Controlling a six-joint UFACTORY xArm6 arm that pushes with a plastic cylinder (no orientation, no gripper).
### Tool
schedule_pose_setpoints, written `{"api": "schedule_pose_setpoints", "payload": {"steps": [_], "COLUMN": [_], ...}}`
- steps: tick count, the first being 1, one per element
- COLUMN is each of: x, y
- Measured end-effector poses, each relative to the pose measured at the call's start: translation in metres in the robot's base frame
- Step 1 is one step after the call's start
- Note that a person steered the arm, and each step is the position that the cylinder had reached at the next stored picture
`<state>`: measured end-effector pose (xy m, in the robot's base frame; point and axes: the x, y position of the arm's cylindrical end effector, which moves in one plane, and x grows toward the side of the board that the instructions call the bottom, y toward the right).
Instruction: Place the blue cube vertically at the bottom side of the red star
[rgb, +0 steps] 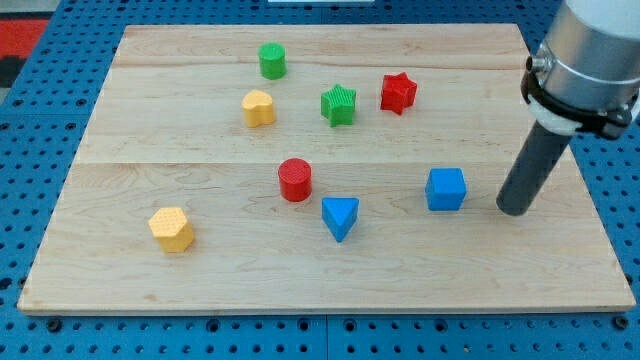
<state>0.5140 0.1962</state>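
Blue cube (446, 189): on the desk (150, 150), at 5 o'clock from the red star, well apart; not yet straight below it.
Yellow hexagon (172, 229): farthest left, at 8 o'clock from the desk's middle.
Yellow heart (258, 108): at 7 o'clock from the green cylinder.
Green cylinder (272, 61): nearest the view's top.
Red cylinder (295, 180): near the desk's middle.
Blue triangle (340, 217): at 4 o'clock from the red cylinder, near it.
Green star (339, 105): at 9 o'clock from the red star, apart.
Red star (398, 93): upper right part of the desk.
My tip (515, 209): at 3 o'clock from the blue cube, near, not touching.
Hand: the arm carries none, only a dark rod, so it holds nothing.
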Motion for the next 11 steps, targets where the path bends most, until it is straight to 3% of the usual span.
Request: {"api": "schedule_pose_setpoints", "payload": {"steps": [3,5,7,9,11], "x": [-0.014,-0.020,-0.067,-0.068,-0.067], "y": [-0.051,-0.023,-0.046,-0.069,-0.041]}}
